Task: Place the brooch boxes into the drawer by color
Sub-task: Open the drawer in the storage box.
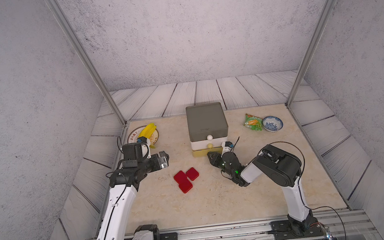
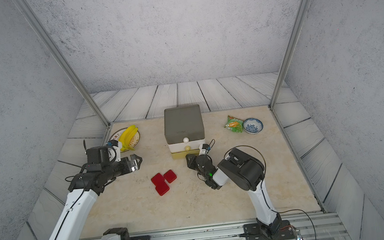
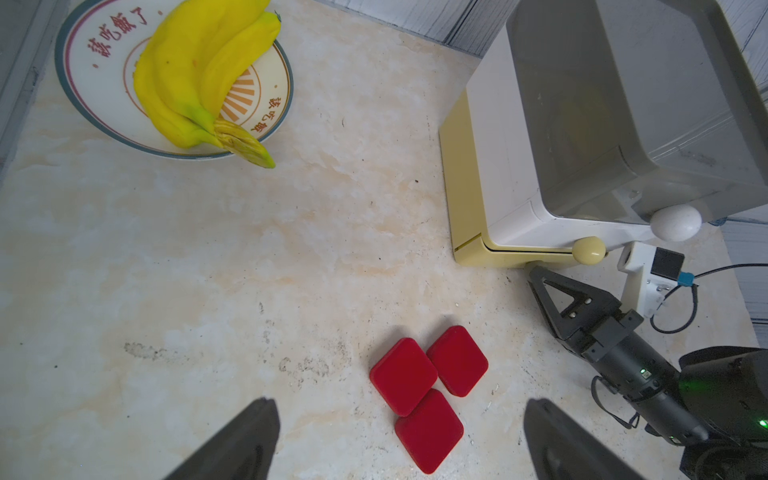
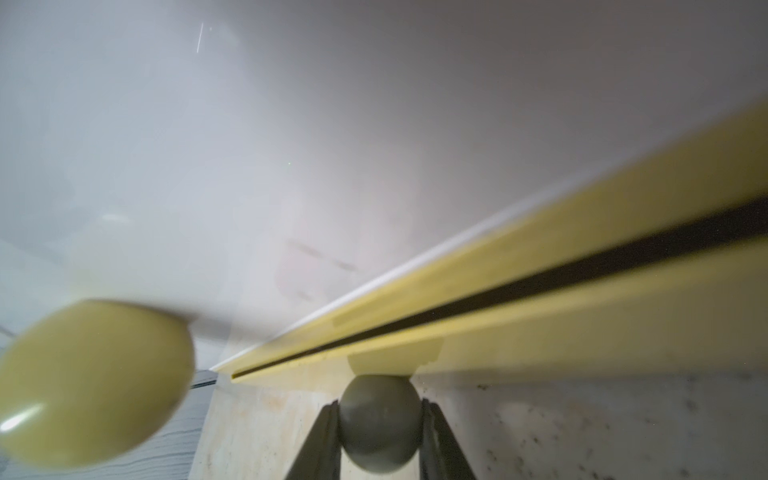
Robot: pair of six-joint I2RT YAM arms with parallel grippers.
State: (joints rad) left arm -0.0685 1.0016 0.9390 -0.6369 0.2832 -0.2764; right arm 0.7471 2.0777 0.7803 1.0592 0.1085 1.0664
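Three red brooch boxes (image 1: 180, 176) (image 2: 157, 179) (image 3: 404, 376) lie touching in a cluster on the marble top, in front of the drawer (image 1: 207, 121) (image 2: 183, 124) (image 3: 623, 104). Its grey, white and yellow tiers all look pushed in. My right gripper (image 1: 210, 154) (image 4: 379, 405) is at the bottom yellow tier (image 4: 582, 316), shut on its grey knob (image 4: 379, 422). The yellow knob (image 4: 91, 382) of the white tier is just above it. My left gripper (image 1: 164, 158) (image 3: 401, 403) hovers open and empty, left of the red boxes.
A plate (image 1: 131, 134) with bananas (image 1: 147, 130) sits at the back left, behind my left arm. A green snack packet (image 1: 252, 122) and a blue-patterned bowl (image 1: 272, 123) stand at the back right. Metal frame posts rise at the table's rear corners.
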